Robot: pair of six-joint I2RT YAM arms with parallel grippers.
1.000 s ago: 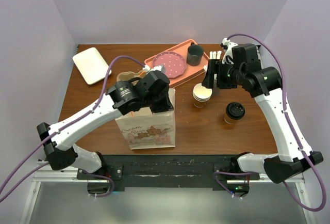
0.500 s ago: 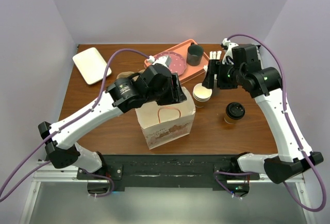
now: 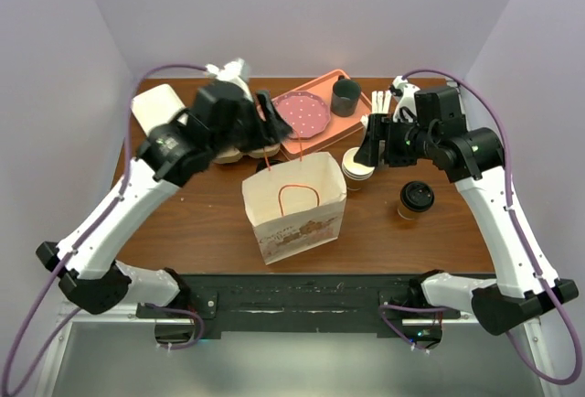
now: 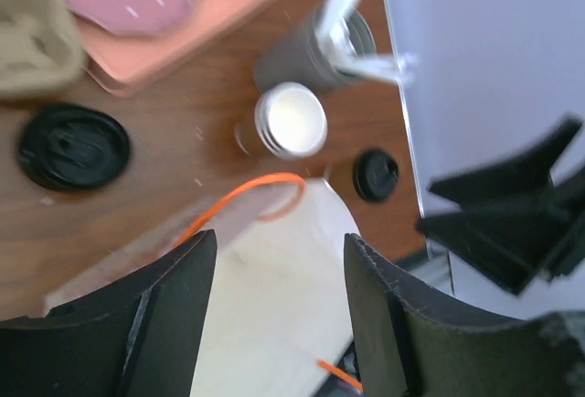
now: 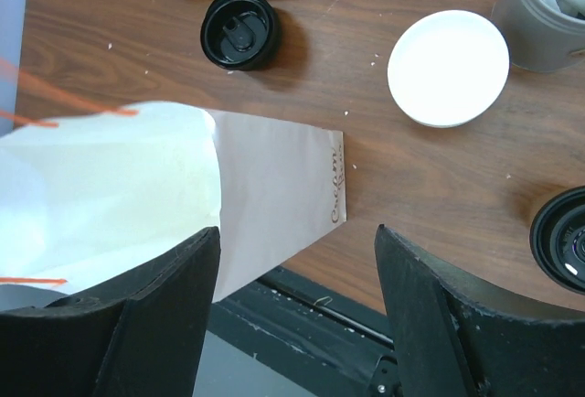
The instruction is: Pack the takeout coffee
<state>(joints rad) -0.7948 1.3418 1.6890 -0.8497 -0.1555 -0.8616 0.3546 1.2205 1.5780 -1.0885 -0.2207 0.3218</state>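
1. The takeout coffee (image 3: 416,198) stands upright on the bench (image 3: 430,232) with its black lid on. It is to the right of the open paper bag (image 3: 294,203) and apart from it.
2. My right fingers (image 5: 155,315) are spread with nothing between them. They hang over the stack of lidless cups (image 3: 356,170), not over the coffee. From there the coffee lies closer to the arm bases and further right, with its long axis vertical.
3. My left fingers (image 4: 174,324) are also spread and empty, beyond the far side of the bag's mouth. The bag sits between them and the coffee, so the right arm is clearly nearer, and I judge the pick to be its job.
4. The top view gives me the whole layout. The right wrist view shows the gap between the fingers plainly, but it catches only part of the coffee's lid at its right edge.
5. The left wrist view shows that lid whole but small. It also shows a loose black lid (image 4: 73,147) that I cannot pick out from above and must not mistake for the coffee.
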